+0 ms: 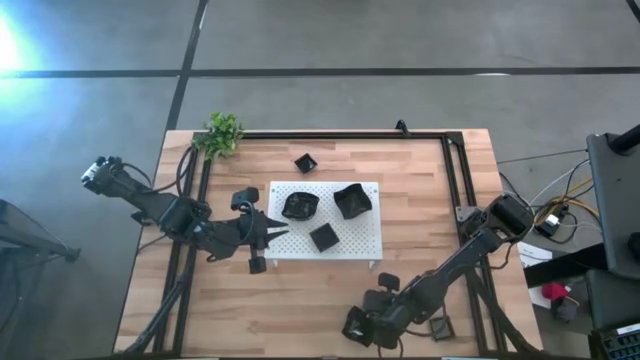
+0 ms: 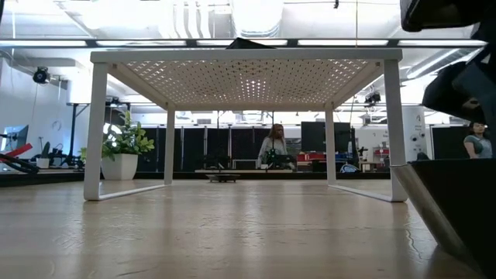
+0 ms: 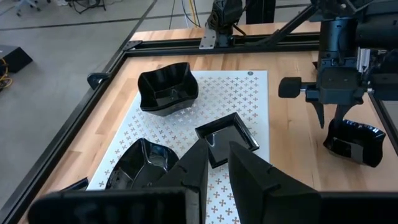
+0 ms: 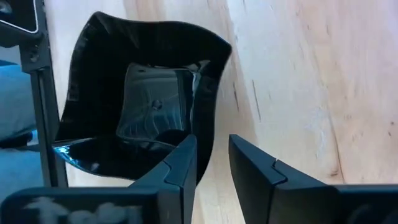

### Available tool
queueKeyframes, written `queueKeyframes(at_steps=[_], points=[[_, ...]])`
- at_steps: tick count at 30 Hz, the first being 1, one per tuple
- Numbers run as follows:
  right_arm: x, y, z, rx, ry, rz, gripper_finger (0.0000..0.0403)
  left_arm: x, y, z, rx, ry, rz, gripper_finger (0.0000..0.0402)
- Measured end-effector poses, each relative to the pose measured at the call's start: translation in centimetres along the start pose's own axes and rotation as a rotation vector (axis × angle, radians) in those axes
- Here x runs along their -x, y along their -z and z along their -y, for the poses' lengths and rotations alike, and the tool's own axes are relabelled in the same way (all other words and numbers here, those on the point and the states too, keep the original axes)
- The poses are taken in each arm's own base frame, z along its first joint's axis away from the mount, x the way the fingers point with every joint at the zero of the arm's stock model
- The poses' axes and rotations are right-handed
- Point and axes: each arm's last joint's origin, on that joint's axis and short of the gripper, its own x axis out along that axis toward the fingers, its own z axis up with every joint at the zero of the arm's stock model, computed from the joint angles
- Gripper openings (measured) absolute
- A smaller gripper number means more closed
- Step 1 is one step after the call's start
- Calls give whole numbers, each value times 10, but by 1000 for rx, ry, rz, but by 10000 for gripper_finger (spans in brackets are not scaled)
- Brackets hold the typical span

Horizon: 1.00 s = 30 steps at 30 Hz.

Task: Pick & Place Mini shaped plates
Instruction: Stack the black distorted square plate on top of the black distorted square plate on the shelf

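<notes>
Three glossy black mini plates sit on the white perforated board [image 1: 372, 240]: a wavy one [image 1: 300, 205], a deep one [image 1: 352, 200] and a square one [image 1: 322, 237]. A fourth plate [image 1: 305, 162] rests on the wood beyond the board. A wavy-edged plate [image 4: 143, 106] lies flat on the wood near the table's near edge. My right gripper [image 4: 212, 155] is over that plate's rim, slightly open. My left gripper [image 3: 218, 158] hovers at the board's left edge, pointing at the square plate [image 3: 225, 140], with a narrow gap and holding nothing. My right gripper comes at the wavy-edged plate from above. One finger [image 4: 180, 165] is over the plate's inside and the other [image 4: 255, 174] over the wood outside the rim [image 4: 204, 168]. Bare wood shows between rim and outer finger. I cannot tell whether it touches.
A small green plant [image 1: 222, 133] stands at the far left corner. A black metal frame [image 1: 455, 170] borders the table top. A small dark square thing [image 1: 440, 328] lies by the right arm. Bare wood lies between the board and the near edge. People show in the room behind [image 2: 273, 147].
</notes>
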Motion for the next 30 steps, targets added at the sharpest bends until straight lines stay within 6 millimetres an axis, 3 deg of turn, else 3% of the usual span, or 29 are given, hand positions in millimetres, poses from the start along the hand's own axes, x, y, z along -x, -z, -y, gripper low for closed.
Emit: queueKeyframes(at_steps=[9,15,19,26,30], points=[[-3,4,5,-6,16,-12,70,0,0,0,0,0,0,57],[-4,4,5,-9,9,-9,17,0,0,0,0,0,0,57],[-1,2,2,9,-4,-2,9,0,0,0,0,0,0,57],[36,-16,-12,80,-104,61,8,0,0,0,0,0,0,57],[68,-27,-12,68,-85,111,8,0,0,0,1,1,0,57]])
